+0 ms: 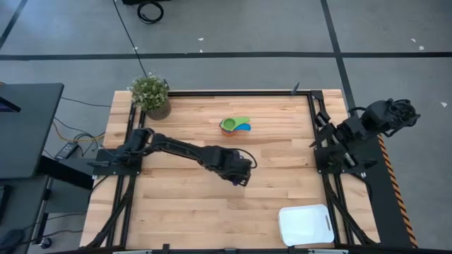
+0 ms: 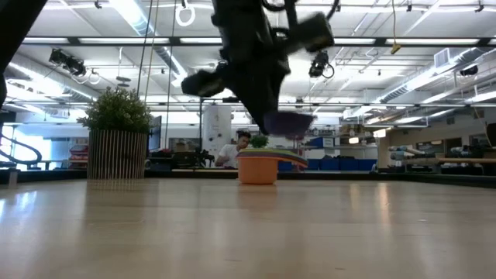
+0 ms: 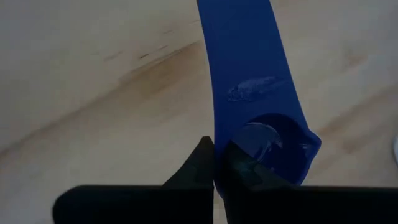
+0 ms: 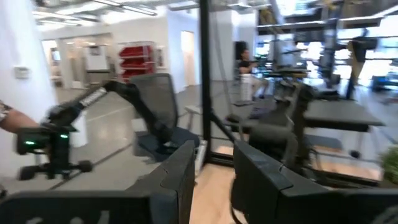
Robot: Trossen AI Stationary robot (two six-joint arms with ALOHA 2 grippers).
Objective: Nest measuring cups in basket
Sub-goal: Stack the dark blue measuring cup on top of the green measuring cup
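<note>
My left gripper [image 1: 240, 173] hangs over the middle of the table, shut on a dark blue measuring cup [image 3: 249, 93], which also shows in the low view [image 2: 291, 122]. A stack of measuring cups [image 1: 234, 125], orange with green and light blue on top, stands on its base on the table beyond it [image 2: 260, 164]. The white basket [image 1: 305, 224] lies flat at the table's near right corner. My right gripper [image 4: 212, 180] is folded back at the table's right edge, open and pointing out into the room. My left gripper pinches the dark blue cup between its two fingers at the bowl end [image 3: 217, 152], by one edge. The fingers come from above, pointing steeply down. The flat handle [image 3: 239, 43] runs on away from the fingertips. The cup is lifted clear of the table.
A potted plant [image 1: 150, 95] stands at the far left corner. Bare wood lies between the left gripper and the basket. The right arm's base [image 1: 346, 144] stands at the right edge. People and desks show in the room beyond the table.
</note>
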